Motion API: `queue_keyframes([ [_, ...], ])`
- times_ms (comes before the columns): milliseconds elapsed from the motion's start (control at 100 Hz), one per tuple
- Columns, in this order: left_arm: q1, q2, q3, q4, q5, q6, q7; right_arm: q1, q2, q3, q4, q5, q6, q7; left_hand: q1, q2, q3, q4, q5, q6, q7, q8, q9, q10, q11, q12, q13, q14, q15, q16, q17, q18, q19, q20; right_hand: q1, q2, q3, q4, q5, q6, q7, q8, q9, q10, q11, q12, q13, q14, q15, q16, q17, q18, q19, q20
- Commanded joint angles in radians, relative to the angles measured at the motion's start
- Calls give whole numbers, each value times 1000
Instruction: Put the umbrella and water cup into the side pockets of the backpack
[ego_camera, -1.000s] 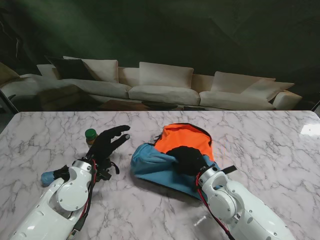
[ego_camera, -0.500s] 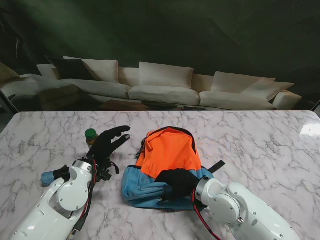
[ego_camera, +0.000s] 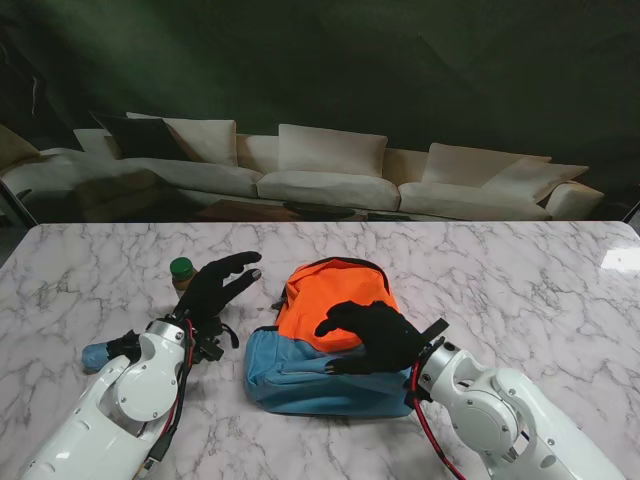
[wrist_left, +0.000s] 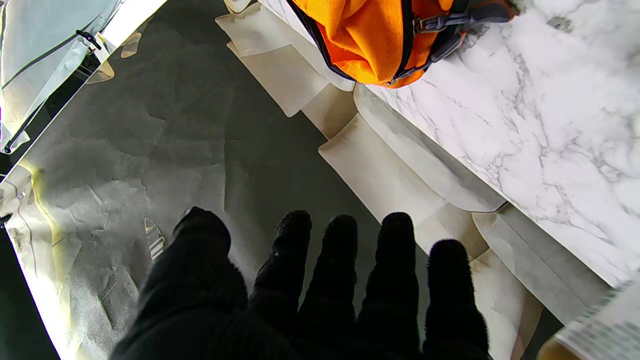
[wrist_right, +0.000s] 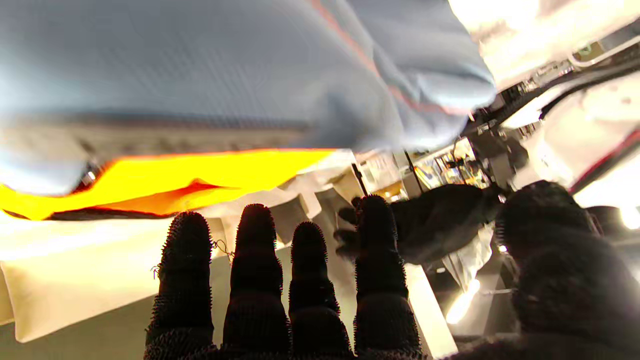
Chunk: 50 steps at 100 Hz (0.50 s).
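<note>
Looking at the stand view, the backpack (ego_camera: 325, 345) lies flat in the middle of the marble table (ego_camera: 520, 270), orange panel farther from me and blue base nearer, which I'd guess is meant to leave its sides reachable for the pockets. I can't actually make out either side pocket from here.

The right hand (ego_camera: 372, 335) hovers just over the seam between orange and blue, fingers spread and holding nothing; the right wrist view shows the same, all fingers apart with fabric ahead of them.

The left hand (ego_camera: 215, 285) is raised off the table to the left of the bag, also wide and empty. The water cup (ego_camera: 181, 272), green lid, stands just beyond it, well placed for a grab. The umbrella (ego_camera: 100, 353), a blue roll, lies beside the left forearm.

Neither of the 2 items is in a pocket yet.
</note>
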<state>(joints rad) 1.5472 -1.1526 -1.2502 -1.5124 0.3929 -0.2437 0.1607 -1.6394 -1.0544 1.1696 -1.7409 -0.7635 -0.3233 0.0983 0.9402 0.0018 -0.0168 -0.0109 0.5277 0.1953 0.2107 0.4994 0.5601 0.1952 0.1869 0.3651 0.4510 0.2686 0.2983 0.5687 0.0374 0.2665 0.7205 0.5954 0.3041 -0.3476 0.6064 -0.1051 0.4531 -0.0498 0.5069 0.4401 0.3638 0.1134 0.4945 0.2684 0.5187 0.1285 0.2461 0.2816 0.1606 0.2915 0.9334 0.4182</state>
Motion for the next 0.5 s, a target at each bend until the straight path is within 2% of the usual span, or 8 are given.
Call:
queue_keyframes([
  [0,-2,-2,4,1,-2,0,-15,8,-2,13,-21,-6,3,0,2,51,-9,7,1,-6,2,-4,4,-11,15,9,22,-10,14,11,-11,15,14,9,-6,33,-25,28,-43,-16,-24,14,10,-9,-25,-5,-7,4,-32,-27,-8,19,-11,-10],
  [120,-3,-2,5,2,-1,0,-14,37,-11,26,-10,-26,19,-41,1,50,-10,7,1,-7,2,-4,5,-12,15,10,22,-10,15,11,-11,15,14,9,12,51,-55,36,-45,-11,-34,17,22,-9,-26,-4,7,5,-35,-26,7,21,-14,-14],
  [220,-3,-2,5,3,0,0,-14,81,-19,16,10,23,53,-44,1,51,-9,7,1,-7,2,-4,5,-12,15,10,22,-10,14,11,-12,16,14,9,29,57,-56,38,-31,-9,-28,21,35,-11,-18,0,14,5,-31,-24,11,21,-12,-14],
  [290,-4,-2,6,3,0,0,-14,118,-23,-3,27,64,74,-34,2,51,-9,7,1,-7,2,-4,6,-12,16,10,22,-10,14,11,-11,16,15,9,42,60,-59,40,-27,-8,-26,23,42,-11,-16,1,16,4,-29,-23,12,22,-10,-14],
  [490,-5,-2,7,5,0,-2,-15,271,-29,-90,143,83,101,-28,2,51,-9,7,1,-7,2,-4,6,-12,16,10,22,-10,14,11,-12,16,14,9,46,58,-67,44,-29,-14,-25,25,53,-18,-17,1,23,0,-28,-23,19,19,-7,-14],
])
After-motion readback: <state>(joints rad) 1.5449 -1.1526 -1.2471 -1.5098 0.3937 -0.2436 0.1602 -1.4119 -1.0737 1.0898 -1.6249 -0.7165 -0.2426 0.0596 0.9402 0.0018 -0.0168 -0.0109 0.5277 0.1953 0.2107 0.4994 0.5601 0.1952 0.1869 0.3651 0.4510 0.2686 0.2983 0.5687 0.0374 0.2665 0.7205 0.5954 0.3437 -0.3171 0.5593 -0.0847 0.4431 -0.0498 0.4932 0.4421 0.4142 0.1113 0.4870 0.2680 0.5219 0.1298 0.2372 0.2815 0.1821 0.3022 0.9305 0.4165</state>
